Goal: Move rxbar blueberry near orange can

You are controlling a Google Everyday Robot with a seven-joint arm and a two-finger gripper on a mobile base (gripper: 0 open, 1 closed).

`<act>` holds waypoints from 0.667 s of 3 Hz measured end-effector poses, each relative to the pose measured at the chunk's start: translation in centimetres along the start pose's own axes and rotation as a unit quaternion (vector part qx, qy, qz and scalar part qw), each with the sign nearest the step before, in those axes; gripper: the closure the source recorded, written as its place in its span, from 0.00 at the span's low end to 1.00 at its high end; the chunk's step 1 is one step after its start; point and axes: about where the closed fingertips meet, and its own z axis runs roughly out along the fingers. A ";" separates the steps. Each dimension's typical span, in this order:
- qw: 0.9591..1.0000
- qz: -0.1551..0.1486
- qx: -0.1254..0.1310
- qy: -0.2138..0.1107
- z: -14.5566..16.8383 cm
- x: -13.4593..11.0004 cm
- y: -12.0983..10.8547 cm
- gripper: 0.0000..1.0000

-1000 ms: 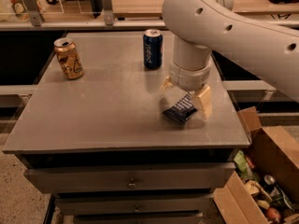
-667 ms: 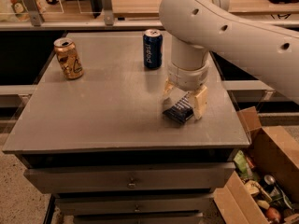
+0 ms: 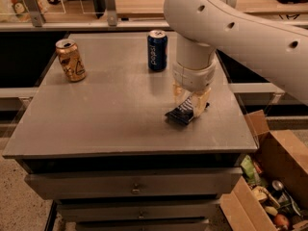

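The rxbar blueberry (image 3: 183, 112), a flat dark navy bar with pale lettering, sits between the fingers of my gripper (image 3: 190, 105) near the right part of the grey table (image 3: 110, 105); its lower end tilts down to the table top. The gripper hangs from the big white arm (image 3: 231, 28) and is shut on the bar. The orange can (image 3: 70, 60), gold-orange with dark graphics, stands upright at the table's back left, far from the bar.
A dark blue can (image 3: 157, 50) stands upright at the back middle, just left of the arm. An open cardboard box (image 3: 269, 186) with mixed items sits on the floor at the right. Drawers are under the table top.
The gripper has closed in on the bar and the bar has tipped up at one end. The cans have not moved.
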 end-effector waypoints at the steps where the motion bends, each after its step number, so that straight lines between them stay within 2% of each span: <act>1: 1.000 -0.004 0.005 0.007 0.3 -0.1 -0.3 1.00; 2: 1.000 -0.004 0.005 0.007 0.1 0.0 -0.3 1.00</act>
